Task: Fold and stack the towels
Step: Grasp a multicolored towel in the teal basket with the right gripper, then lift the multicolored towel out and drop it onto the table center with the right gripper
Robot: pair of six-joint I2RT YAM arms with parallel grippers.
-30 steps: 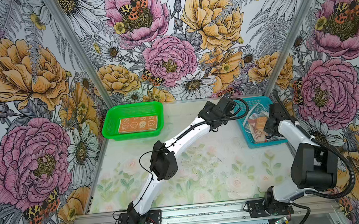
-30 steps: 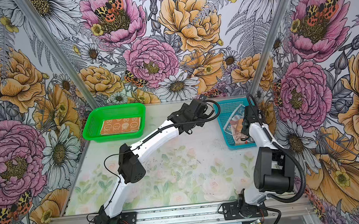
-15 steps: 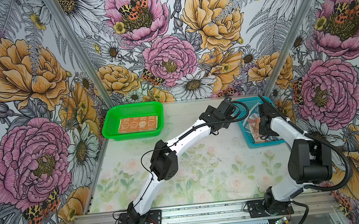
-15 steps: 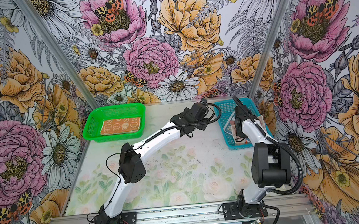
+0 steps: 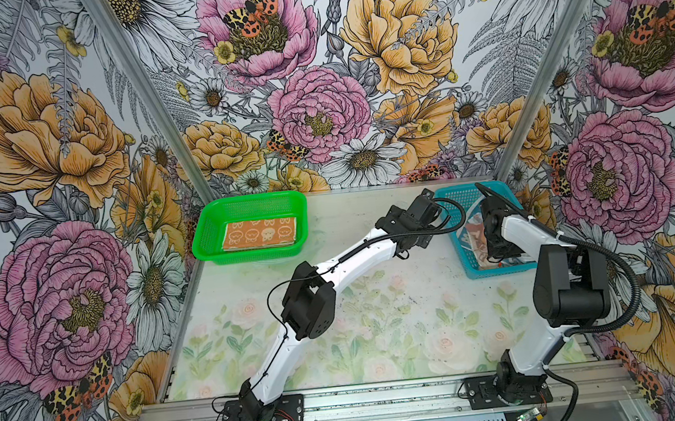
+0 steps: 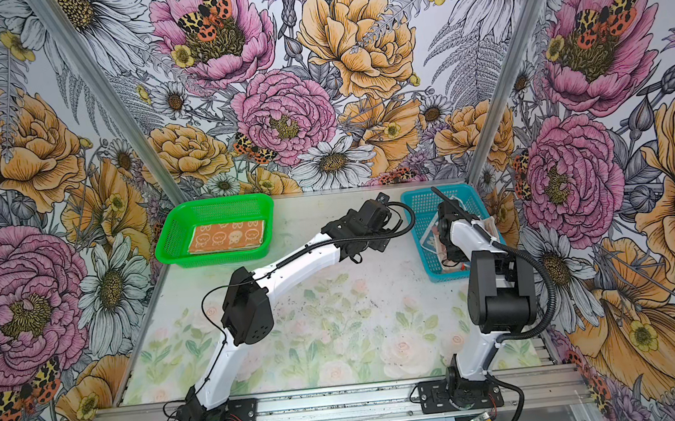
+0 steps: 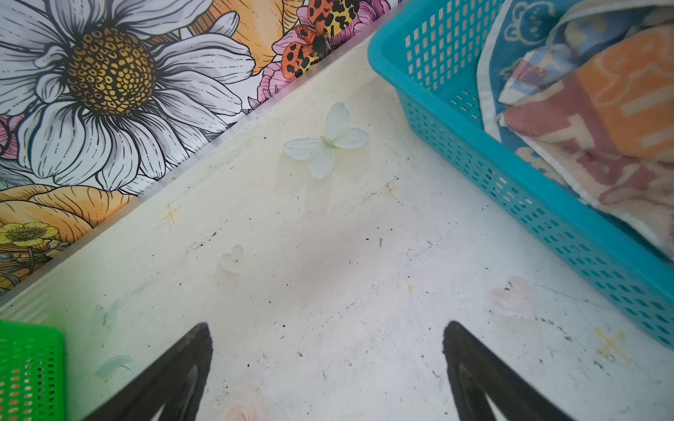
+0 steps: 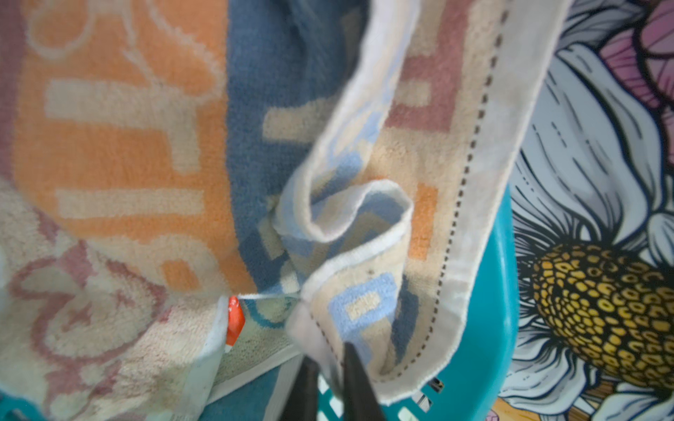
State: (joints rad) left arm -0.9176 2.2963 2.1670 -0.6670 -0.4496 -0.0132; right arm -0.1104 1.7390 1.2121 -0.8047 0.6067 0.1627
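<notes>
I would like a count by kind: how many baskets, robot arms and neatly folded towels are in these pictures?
Baskets: 2 (green basket, blue basket)
Arms: 2 (left arm, right arm)
Folded towel: 1
Total: 5
The crumpled towels in the blue basket are too bunched to count.

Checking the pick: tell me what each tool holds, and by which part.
The right tool is shut on the white hemmed edge of a cream-and-blue towel in the teal basket. The left tool is open over the table, holding nothing.
</notes>
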